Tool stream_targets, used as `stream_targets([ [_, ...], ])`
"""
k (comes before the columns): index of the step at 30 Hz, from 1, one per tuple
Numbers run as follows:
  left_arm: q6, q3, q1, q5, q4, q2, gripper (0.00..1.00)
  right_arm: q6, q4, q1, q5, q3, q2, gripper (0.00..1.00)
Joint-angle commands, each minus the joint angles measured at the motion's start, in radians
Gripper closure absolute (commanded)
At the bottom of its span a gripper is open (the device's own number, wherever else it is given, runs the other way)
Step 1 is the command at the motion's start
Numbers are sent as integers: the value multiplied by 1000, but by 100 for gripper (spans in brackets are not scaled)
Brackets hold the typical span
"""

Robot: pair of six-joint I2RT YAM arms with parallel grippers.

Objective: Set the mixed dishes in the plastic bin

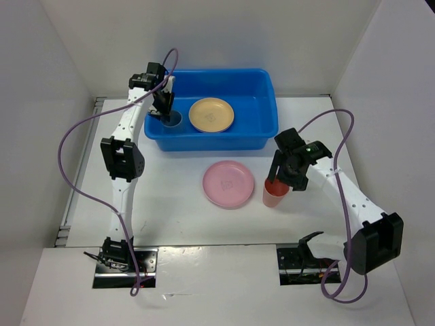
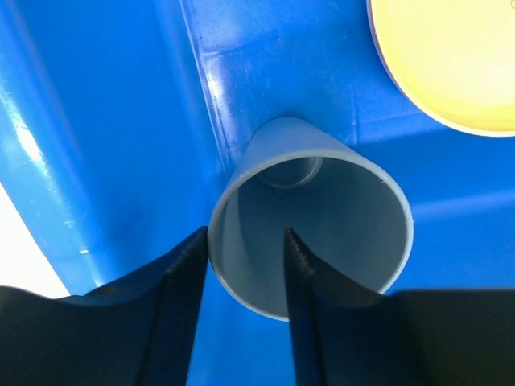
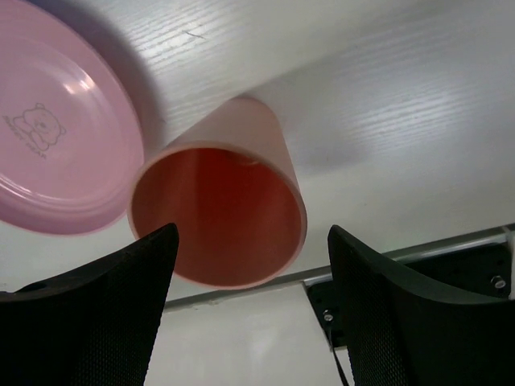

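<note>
Right gripper (image 3: 253, 233) wide open astride small salmon-red plastic cup (image 3: 217, 213) on worktop (image 1: 170, 210), round pink plastic plate (image 3: 56, 153) just left. Left gripper (image 2: 245, 233) part open, straddling rim of blue plastic cup (image 2: 322, 217) in big blue plastic bin (image 1: 265, 102). Risk: off-centre closing topples salmon-red cup.

The white wood-grain table (image 1: 177, 217) carries the large blue plastic bin (image 1: 204, 142) at its far middle. The pink plate (image 1: 229, 183) lies flat in front of the bin, just a small gap from it. The salmon-red cup (image 1: 275, 197) stands upright, mouth up, just to the plate's right, and two metal base plates (image 1: 144, 261) sit at the near edge, one on each side.
</note>
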Motion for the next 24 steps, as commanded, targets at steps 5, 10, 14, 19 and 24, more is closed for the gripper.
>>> stream_targets([
  [5,7,57,14,18,4,-30,39,102,-28,12,12,-47,-64,20],
  [10,-4,76,14,28,23,-94,30,134,-17,12,2,-90,-74,26],
  [14,-22,103,14,39,43,-139,27,164,-17,12,18,-102,-85,32],
  [19,-31,112,23,68,52,-192,22,184,-17,12,18,-102,-85,38],
  [24,-31,103,23,78,52,-255,21,184,-5,12,-11,-127,-76,57],
])
